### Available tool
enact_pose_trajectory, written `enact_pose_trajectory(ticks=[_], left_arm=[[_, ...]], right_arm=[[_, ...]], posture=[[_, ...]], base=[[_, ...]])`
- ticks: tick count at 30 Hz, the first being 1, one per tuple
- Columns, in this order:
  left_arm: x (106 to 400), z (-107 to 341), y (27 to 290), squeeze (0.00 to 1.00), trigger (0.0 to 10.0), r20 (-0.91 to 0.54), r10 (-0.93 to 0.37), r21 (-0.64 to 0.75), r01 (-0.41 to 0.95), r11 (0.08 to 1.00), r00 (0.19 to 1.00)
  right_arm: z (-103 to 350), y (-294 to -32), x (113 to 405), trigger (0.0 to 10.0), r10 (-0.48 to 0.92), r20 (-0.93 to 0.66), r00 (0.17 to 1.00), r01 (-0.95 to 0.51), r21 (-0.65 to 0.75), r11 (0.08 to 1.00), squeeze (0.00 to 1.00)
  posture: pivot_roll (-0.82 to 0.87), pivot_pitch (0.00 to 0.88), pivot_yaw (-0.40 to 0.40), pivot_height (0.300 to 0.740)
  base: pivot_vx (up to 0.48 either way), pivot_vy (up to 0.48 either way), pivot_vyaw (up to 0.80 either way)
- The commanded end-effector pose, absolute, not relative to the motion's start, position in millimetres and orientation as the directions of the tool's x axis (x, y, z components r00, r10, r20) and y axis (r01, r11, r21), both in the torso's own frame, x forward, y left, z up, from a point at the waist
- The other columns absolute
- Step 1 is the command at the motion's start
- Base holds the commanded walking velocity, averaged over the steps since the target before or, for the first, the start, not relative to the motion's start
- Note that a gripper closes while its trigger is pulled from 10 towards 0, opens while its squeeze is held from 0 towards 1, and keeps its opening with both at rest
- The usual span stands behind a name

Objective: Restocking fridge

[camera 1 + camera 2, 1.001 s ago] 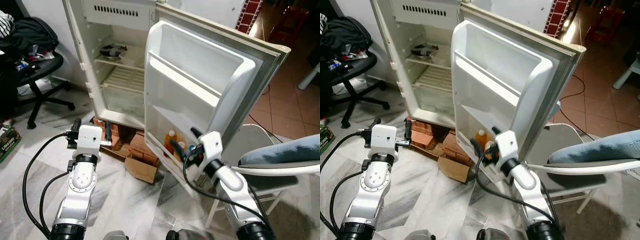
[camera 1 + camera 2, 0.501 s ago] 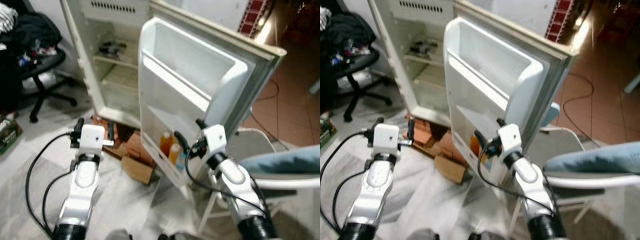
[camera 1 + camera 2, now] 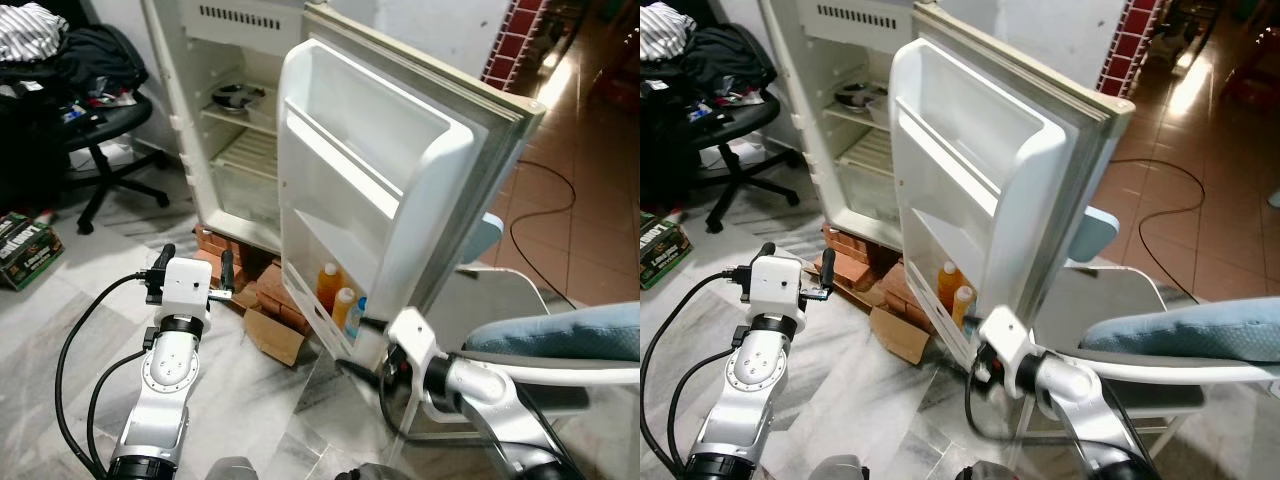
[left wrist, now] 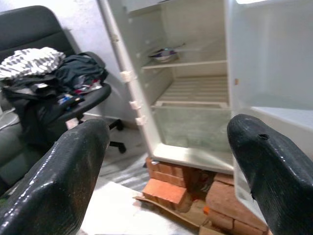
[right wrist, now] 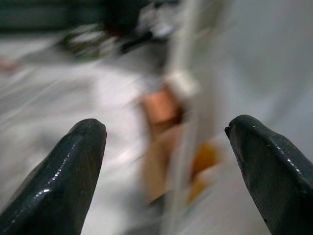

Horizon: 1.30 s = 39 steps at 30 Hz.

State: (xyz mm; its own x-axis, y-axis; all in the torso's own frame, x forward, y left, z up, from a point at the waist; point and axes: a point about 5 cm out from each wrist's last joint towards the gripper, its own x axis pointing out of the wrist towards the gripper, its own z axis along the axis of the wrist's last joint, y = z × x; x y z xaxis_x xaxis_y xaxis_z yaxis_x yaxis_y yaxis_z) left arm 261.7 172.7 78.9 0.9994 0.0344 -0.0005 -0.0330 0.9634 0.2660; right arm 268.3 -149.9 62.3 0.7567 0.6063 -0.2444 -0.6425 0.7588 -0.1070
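Observation:
The white fridge (image 3: 240, 150) stands open, its door (image 3: 400, 150) swung toward me. Two orange bottles (image 3: 328, 285) and a small blue-labelled item (image 3: 358, 310) stand in the door's bottom shelf. A metal bowl (image 3: 238, 97) sits on an upper shelf inside. My right gripper (image 3: 362, 346) is low, just below and in front of the door's bottom corner, open and empty; the right wrist view is blurred, with its fingers (image 5: 78, 166) wide apart. My left gripper (image 3: 195, 254) is held up at the left, open and empty, facing the fridge's inside (image 4: 195, 93).
Red bricks (image 3: 250, 280) prop up the fridge, with a cardboard box (image 3: 275, 335) in front. An office chair (image 3: 100, 110) piled with clothes stands at the left. A white chair (image 3: 500, 290) and a blue cushion (image 3: 560, 330) are at the right. A cable (image 3: 550, 200) crosses the tiled floor.
The camera has shifted a little. My right gripper has dropped from beside the bottles in the door shelf to below the door's bottom edge. The left gripper has shifted a little at about the same height.

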Motion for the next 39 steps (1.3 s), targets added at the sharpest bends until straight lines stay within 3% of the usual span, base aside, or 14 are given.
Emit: enact_pose_trajectory(ticks=[1,6,11,15,16,18,22,27,39], left_arm=[[261.2,81.3,174.0,0.00,10.0,0.001,0.039,0.273,-0.037,0.961,0.999],[258.8,80.7,175.9,0.00,10.0,-0.004,0.042,0.278,-0.039,0.960,0.999],[255.1,78.7,180.4,0.00,10.0,-0.016,0.053,0.286,-0.046,0.957,0.998],[248.1,76.7,185.6,0.00,10.0,-0.033,0.066,0.298,-0.053,0.953,0.997],[245.3,76.2,188.3,0.00,10.0,-0.036,0.080,0.296,-0.066,0.953,0.996],[242.9,76.1,191.1,0.00,10.0,-0.038,0.097,0.292,-0.082,0.953,0.995],[239.6,74.2,194.1,0.00,10.0,-0.053,0.107,0.300,-0.086,0.950,0.993],[239.7,74.8,192.8,0.00,10.0,-0.052,0.099,0.308,-0.078,0.948,0.994],[237.1,74.9,197.5,0.00,10.0,-0.060,0.116,0.316,-0.092,0.944,0.991]], right_arm=[[77.1,-160.5,281.1,10.0,0.525,-0.184,0.831,-0.549,-0.117,0.827,0.00],[91.2,-168.3,290.8,10.0,0.499,-0.169,0.850,-0.524,-0.173,0.834,0.00],[79.6,-178.6,278.4,10.0,0.483,-0.208,0.850,-0.520,-0.189,0.833,0.00],[67.5,-179.3,250.8,10.0,0.497,-0.236,0.835,-0.530,-0.100,0.842,0.00],[66.4,-177.7,236.6,10.0,0.498,-0.207,0.842,-0.510,-0.001,0.860,0.00],[64.5,-176.8,224.3,10.0,0.490,-0.191,0.851,-0.487,0.067,0.871,0.00],[58.4,-175.5,212.2,10.0,0.479,-0.193,0.856,-0.476,0.064,0.877,0.00],[79.2,-181.0,233.3,10.0,0.320,-0.082,0.944,-0.322,-0.010,0.947,0.00],[115.4,-210.6,264.0,10.0,-0.006,0.064,0.998,0.009,-0.048,0.999,0.00]], posture=[[0.08,0.000,-0.035,0.740],[0.08,0.000,-0.036,0.740],[0.08,0.000,-0.036,0.740],[0.07,0.010,-0.033,0.740],[0.07,0.011,-0.032,0.740],[0.06,0.014,-0.030,0.740],[0.06,0.017,-0.027,0.740],[0.06,0.015,-0.025,0.740],[0.08,0.014,-0.029,0.740]], base=[[0.000,0.000,0.00],[0.000,0.000,0.00],[0.000,0.000,0.00],[0.000,0.000,0.00],[0.000,0.000,0.00],[0.000,0.000,0.00],[0.000,0.000,0.00],[0.000,0.000,0.00],[0.000,0.000,0.00]])
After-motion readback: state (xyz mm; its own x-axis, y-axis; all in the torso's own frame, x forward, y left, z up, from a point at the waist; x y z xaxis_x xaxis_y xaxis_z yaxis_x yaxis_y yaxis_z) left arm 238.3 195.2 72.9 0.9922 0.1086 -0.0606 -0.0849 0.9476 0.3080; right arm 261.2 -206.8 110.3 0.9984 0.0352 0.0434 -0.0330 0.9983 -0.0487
